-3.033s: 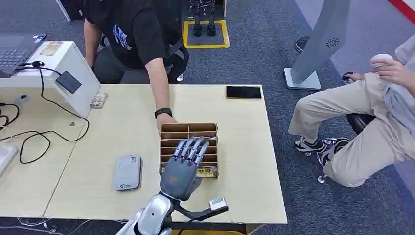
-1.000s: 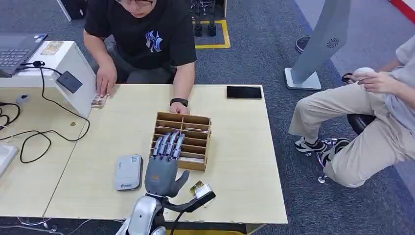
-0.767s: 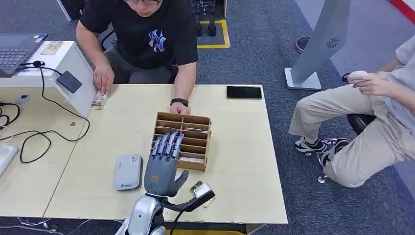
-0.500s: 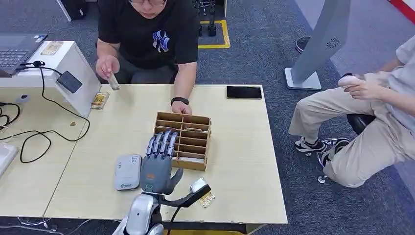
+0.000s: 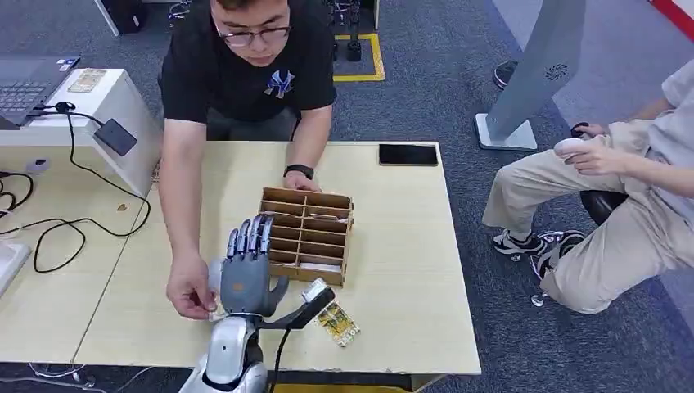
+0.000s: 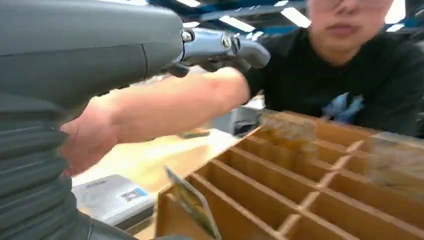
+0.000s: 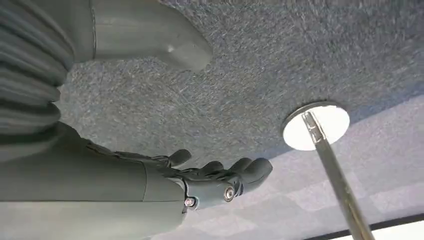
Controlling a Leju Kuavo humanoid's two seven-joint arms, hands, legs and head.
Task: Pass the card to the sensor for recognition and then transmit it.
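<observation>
Card (image 5: 336, 322) lies flat on the table (image 5: 409, 270) in the head view, just to the right of the left hand (image 5: 245, 274) and near the table's front edge, not held by anything. That left hand hovers with its fingers straight and spread, holding nothing, at the near left corner of the wooden divider box (image 5: 307, 236). A person (image 5: 245, 65) in a black shirt leans over the table's far side; one of the person's hands (image 5: 190, 292) reaches down just left of the robot hand, the other rests at the box's far edge. A black phone (image 5: 407, 154) lies well beyond the box. A white sensor stand (image 5: 114, 115) with a dark reader sits far to the left.

From the left wrist, the left hand's (image 6: 150, 45) fingers stretch out straight beside the box's (image 6: 310, 185) compartments. A card (image 6: 192, 202) stands tilted at the nearest corner of the box; whether it sits inside a slot I cannot tell. The person's forearm (image 6: 165, 107) crosses close beside the fingers.

From the right wrist, the right hand (image 7: 200, 182) hangs over grey carpet (image 7: 280, 55), fingers loosely curved and apart, holding nothing.
</observation>
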